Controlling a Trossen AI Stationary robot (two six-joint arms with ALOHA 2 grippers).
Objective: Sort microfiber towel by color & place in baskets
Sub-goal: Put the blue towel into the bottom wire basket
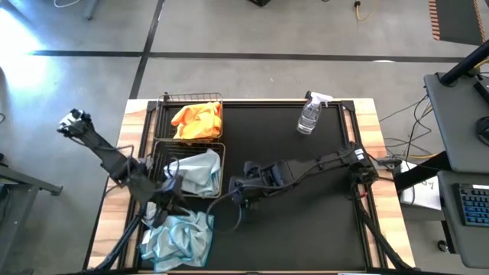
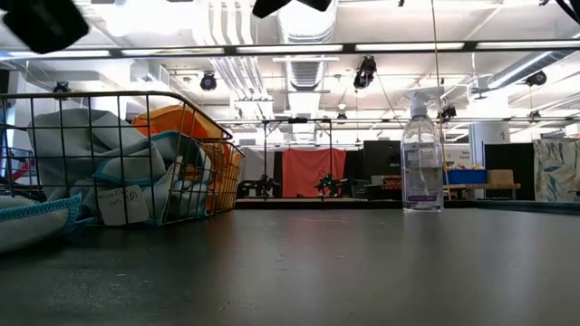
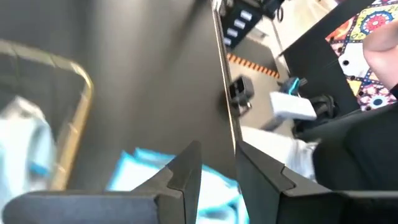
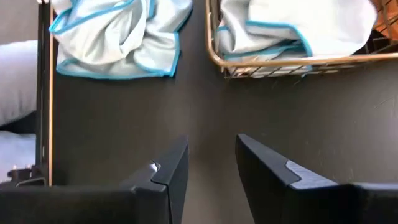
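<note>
Black matting covers the bench (image 1: 306,198), wood showing at its edges, concrete floor beyond.

High view: two wire baskets sit at the bench's left side. The far basket (image 1: 165,107) holds orange towels (image 1: 197,121); the near basket (image 1: 159,153) holds a pale blue towel (image 1: 200,169). One more blue towel (image 1: 180,237) lies crumpled on the mat, just outside the near basket, towards the bench's front edge. My left gripper (image 1: 170,191) hangs between that loose towel and the near basket. My right gripper (image 1: 235,191) sits near the basket's right side. A spray bottle (image 1: 309,116) stands well apart at the back.

Low view: mesh basket (image 2: 195,127) with blue cloth heaped inside, orange behind; bottle (image 2: 421,163) upright.

Left wrist view: my fingers (image 3: 186,177) stand apart with nothing between them; blue cloth (image 3: 140,174) shows below.

Right wrist view: fingers (image 4: 171,171) spread, empty, over bare mat. Loose towel (image 4: 118,37) and basketed towel (image 4: 292,28) both ahead, teal-stitched hems visible.

Handling judgement: the loose towel looks light, limp and grippy, not fragile. It will drape and trail once lifted. Best pinched at a raised fold near the middle of the bunch, not at a flat hem, so the whole cloth clears the basket rim (image 4: 280,62).
</note>
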